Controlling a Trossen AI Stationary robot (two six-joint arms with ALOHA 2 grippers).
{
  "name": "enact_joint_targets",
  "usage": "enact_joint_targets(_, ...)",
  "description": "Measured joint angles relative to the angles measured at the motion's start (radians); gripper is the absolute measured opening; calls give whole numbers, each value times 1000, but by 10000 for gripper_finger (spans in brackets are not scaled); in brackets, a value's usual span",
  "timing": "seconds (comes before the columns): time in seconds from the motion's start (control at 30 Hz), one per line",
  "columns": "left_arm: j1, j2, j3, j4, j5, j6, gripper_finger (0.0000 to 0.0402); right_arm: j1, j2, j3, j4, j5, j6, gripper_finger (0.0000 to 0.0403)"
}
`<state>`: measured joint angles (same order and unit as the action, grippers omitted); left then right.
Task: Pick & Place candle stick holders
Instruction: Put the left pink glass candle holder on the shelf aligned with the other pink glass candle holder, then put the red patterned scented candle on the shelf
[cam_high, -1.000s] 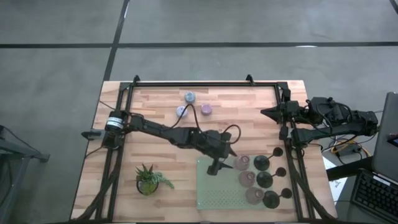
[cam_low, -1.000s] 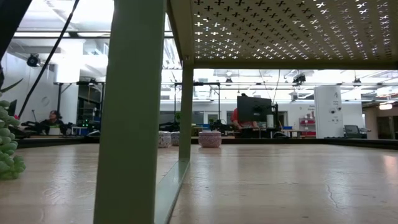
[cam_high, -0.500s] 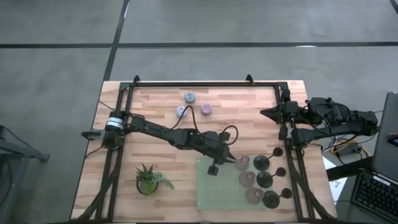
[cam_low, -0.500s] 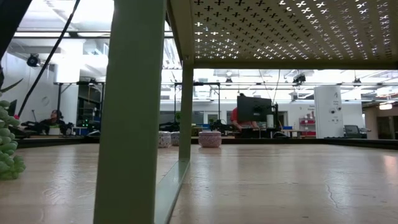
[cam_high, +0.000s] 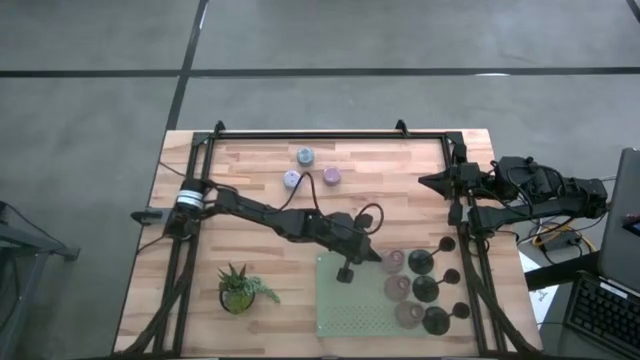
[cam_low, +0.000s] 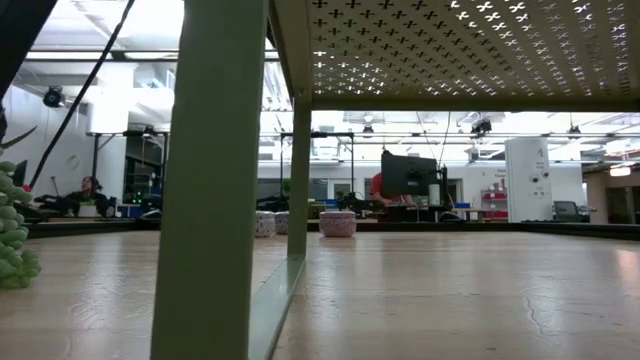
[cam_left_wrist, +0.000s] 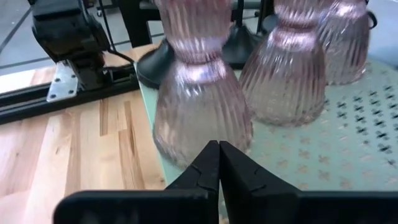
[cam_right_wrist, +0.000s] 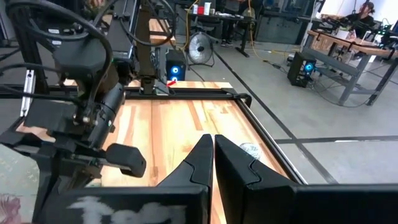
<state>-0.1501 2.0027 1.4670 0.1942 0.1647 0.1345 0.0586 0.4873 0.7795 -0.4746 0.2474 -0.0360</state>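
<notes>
My left gripper (cam_high: 344, 272) has its jaws pressed together, empty, with the nearest pink holder (cam_left_wrist: 200, 106) upright at 12 o'clock.

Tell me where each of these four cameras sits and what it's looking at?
High view: above the table, looking straight down; both arms show, left gripper shut at the green rack, right gripper shut, parked at the table's edge.
Low view: at tabletop height under the rack, looking into the room; no arm shows.
Left wrist view: behind its shut fingers, facing pink holders.
Right wrist view: behind its shut fingers, looking along the table.
Shared: the high and left wrist views both show the pink holders on the rack.
</notes>
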Motion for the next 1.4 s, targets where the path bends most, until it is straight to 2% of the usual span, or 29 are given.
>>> enact_joint_targets(0.23, 0, 9, 1, 35, 1, -10, 4, 0, 0, 0, 0, 0, 0, 8)
enact_joint_targets(0.47, 0, 5, 2, 22, 6, -8, 16, 0, 0, -2, -2, 0, 0, 8)
enact_joint_targets(0.8, 17, -87, -22, -73, 32, 14, 5, -1, -2, -11, -46, -1, 35, 8)
enact_joint_targets(0.97, 45, -194, -123, -23, 30, 1, 8, 0, -8, -33, -43, -1, 36, 8)
enact_joint_targets(1.13, 66, -341, -324, 153, 28, -8, 7, 0, -50, -93, 29, -12, 5, 8)
enact_joint_targets(1.3, 92, -487, -498, 230, 28, -21, 10, -1, -125, -144, 48, -26, -6, 8)
enact_joint_targets(1.4, 100, -549, -577, 253, 22, -54, 10, 0, -175, -179, 64, -74, 17, 8)
